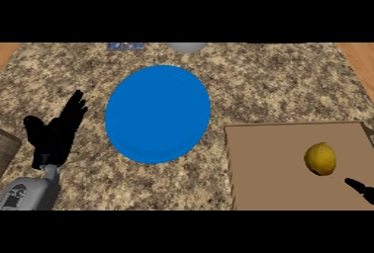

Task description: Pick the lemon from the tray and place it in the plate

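A yellow lemon (320, 158) lies on the brown tray (270, 168) at the lower right. A blue plate (158, 113) sits on the granite counter in the middle, left of the tray. Only fingertips of my right hand (360, 188) show at the right edge, just below and right of the lemon, not touching it. My left hand (57, 133) rests open at the left, fingers straight and pointing up, holding nothing.
A grey rounded object (188, 47) and a small blue item (125, 46) sit at the counter's far edge. A wooden corner (6, 148) shows at the left edge. Wood-coloured strips (359, 59) border the counter at both sides.
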Available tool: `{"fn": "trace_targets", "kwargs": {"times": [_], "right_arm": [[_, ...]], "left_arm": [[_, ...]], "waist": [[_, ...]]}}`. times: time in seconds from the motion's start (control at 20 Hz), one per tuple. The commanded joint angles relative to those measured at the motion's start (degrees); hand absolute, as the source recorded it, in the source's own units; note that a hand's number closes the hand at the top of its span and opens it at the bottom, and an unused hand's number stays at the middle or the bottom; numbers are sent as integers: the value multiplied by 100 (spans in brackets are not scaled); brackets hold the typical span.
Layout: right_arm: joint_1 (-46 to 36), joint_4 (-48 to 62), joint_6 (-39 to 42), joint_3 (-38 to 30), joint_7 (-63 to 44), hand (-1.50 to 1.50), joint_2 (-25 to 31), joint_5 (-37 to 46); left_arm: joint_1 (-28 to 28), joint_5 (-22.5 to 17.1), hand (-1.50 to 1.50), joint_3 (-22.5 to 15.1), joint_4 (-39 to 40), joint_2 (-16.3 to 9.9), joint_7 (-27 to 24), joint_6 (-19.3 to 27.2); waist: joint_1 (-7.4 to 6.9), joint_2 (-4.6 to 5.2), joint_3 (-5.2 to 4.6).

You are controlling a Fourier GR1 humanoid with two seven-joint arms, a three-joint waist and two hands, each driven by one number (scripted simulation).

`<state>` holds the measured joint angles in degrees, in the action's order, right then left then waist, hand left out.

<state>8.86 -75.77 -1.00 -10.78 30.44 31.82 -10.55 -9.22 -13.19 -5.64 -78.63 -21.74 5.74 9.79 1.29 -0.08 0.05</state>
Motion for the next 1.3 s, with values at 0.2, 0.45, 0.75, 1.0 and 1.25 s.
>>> {"fn": "trace_targets", "kwargs": {"times": [0.2, 0.45, 0.75, 1.0, 1.25], "right_arm": [[844, -445, 426, -259, -215, -150, 621, 495], [558, -1564, 362, -57, -1790, -150, 656, 796], [390, -1351, 633, 569, -2362, -150, 710, 1496], [260, -1561, 635, 651, -3003, -150, 819, 2177], [-472, -1618, 952, 1131, -4126, -150, 684, 2578]], "left_arm": [[77, 174, 0, -51, -263, 132, 247, -128], [-203, 380, 0, 25, 185, 436, 112, -35], [-167, 293, 0, 205, -107, 192, 398, -240], [-185, 406, 0, 253, -34, 335, 256, -262], [25, 467, 0, 258, -75, 376, 183, -379]], "waist": [[-91, -2, -5], [-100, 9, -9], [-157, 10, -4], [-137, 10, -6], [-180, 18, -8]]}}
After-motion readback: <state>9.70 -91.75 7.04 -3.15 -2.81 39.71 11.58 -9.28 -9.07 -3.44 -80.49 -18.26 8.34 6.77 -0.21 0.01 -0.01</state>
